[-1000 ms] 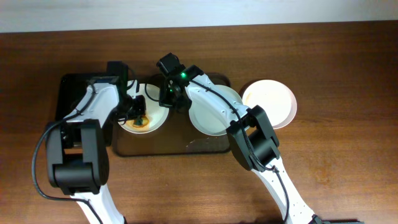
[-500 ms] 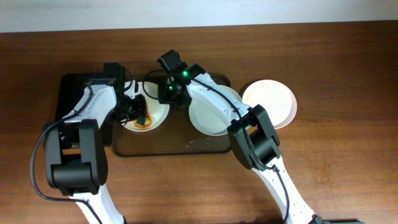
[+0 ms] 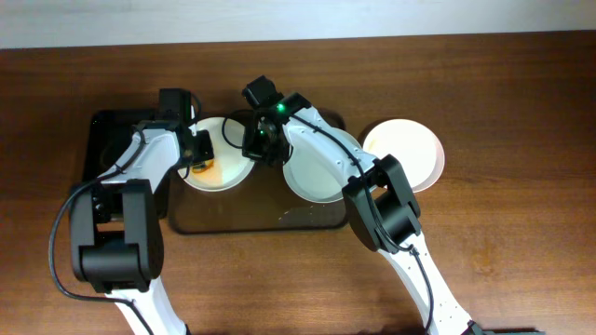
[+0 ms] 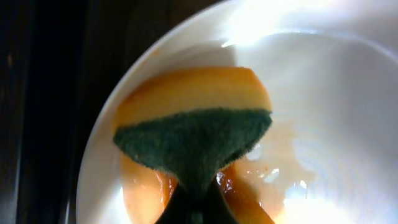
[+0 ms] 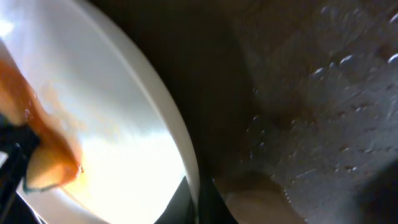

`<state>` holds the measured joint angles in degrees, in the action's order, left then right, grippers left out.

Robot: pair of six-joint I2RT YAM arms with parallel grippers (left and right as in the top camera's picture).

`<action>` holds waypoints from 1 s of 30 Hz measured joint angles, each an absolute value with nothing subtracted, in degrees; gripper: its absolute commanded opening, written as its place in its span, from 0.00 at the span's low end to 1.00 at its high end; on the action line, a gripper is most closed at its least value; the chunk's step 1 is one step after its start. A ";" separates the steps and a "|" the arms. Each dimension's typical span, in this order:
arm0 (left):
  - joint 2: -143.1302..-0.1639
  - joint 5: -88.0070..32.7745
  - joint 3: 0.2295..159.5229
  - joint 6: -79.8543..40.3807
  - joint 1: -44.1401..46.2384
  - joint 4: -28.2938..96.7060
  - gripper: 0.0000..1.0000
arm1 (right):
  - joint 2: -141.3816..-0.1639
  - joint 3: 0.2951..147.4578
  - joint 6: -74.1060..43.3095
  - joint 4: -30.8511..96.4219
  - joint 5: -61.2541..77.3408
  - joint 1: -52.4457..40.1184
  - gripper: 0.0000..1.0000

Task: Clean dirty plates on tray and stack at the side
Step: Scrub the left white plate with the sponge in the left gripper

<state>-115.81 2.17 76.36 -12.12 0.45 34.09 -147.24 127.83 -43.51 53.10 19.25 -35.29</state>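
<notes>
A dirty plate with orange sauce lies at the left of the dark brown tray. My left gripper is shut on a green and orange sponge, which presses on the smeared left part of that plate. My right gripper is shut on the plate's right rim, one finger on each side of it. A second white plate lies on the tray, partly under the right arm. A third plate sits on the table to the right of the tray.
A smaller black tray lies left of the brown tray, partly under the left arm. Water drops speckle the brown tray beside the held plate. Bare wooden table stretches to the front and right.
My left gripper has drawn the sponge from the plate's near side toward its far left side. The right gripper and the plate have shifted slightly.
</notes>
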 measured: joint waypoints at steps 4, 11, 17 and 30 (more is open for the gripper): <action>-115.61 -2.00 77.10 -11.31 -0.47 40.23 0.01 | -147.24 127.83 -43.29 53.52 19.44 -35.33 0.04; -116.16 -15.46 76.55 -3.11 -1.30 35.35 0.01 | -147.22 127.83 -43.13 53.78 19.42 -35.33 0.04; -117.01 -8.08 76.27 -6.66 0.30 26.50 0.01 | -147.22 127.83 -43.79 52.88 19.44 -35.03 0.04; -116.88 -22.63 77.80 3.68 -0.80 46.41 0.01 | -147.22 127.83 -42.85 53.63 20.03 -35.92 0.04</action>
